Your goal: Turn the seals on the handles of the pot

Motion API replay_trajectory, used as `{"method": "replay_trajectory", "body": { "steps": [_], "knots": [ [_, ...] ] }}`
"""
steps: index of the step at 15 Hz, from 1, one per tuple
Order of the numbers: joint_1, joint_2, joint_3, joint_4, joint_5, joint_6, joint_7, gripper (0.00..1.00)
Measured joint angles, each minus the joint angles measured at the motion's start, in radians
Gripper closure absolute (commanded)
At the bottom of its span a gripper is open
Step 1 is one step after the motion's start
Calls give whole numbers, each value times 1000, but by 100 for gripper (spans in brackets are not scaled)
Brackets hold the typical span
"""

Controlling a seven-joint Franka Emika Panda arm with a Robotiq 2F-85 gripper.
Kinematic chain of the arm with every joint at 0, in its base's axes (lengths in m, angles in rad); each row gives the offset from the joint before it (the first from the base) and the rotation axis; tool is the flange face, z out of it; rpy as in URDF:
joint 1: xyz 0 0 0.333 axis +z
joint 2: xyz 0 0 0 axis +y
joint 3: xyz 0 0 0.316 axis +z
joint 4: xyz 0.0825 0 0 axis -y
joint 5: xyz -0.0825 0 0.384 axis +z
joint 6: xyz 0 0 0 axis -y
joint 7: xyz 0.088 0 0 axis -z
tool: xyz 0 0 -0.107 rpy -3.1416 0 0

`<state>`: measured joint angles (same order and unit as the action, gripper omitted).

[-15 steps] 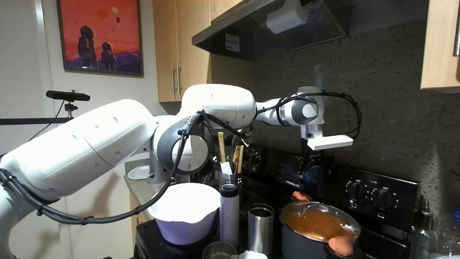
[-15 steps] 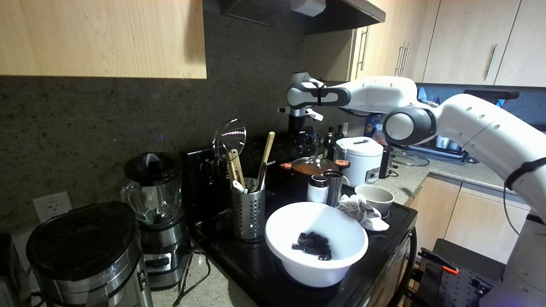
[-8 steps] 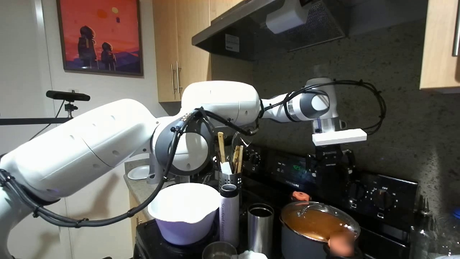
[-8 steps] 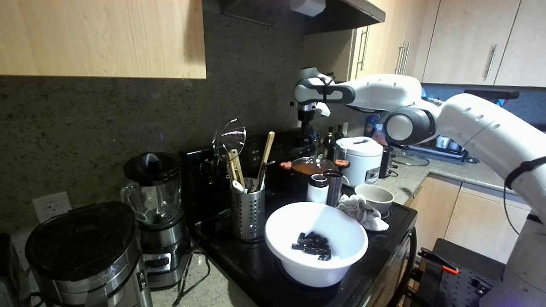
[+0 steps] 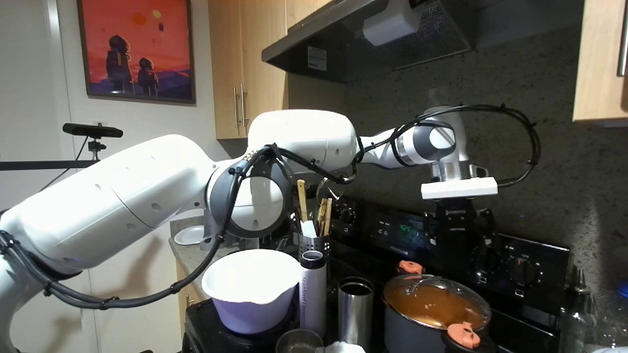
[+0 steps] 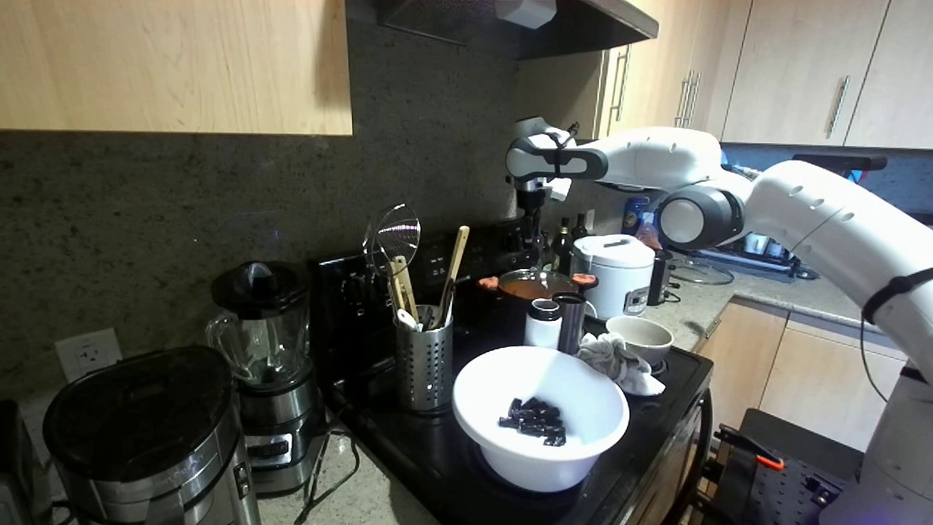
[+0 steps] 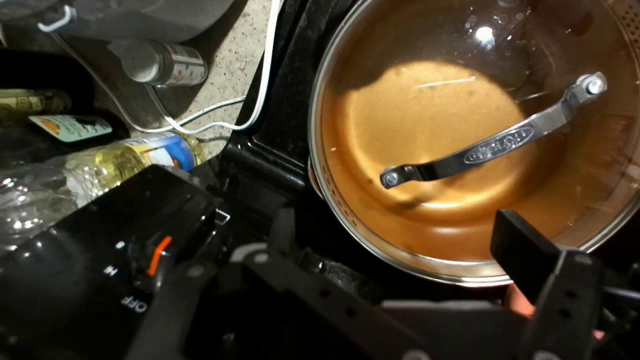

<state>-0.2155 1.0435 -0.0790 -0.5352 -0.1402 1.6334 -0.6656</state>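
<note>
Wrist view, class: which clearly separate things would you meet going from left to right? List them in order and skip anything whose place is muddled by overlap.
Pale green label → small capped jar → gripper fingertip → glass-lidded pot. The other fingertip overlaps the pot, so it is left off.

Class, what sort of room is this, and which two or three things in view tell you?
Most likely a kitchen, perhaps in a home: a black stove with a glass-lidded pot standing on it, a range hood overhead, and a blender beside the stove.
</note>
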Motion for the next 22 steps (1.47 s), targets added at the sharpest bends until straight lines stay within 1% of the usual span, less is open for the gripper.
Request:
{"method": "replay_trajectory", "body": {
  "steps": [2,7,15,22],
  "knots": [
    [0,-2,0,0,0,-19,24,0],
    [1,-19,7,0,6,-62,24,0],
    [8,-33,17,0,11,-71,27,0],
    [-1,-33,11,0,-12,-70,-5,0]
  ]
}}
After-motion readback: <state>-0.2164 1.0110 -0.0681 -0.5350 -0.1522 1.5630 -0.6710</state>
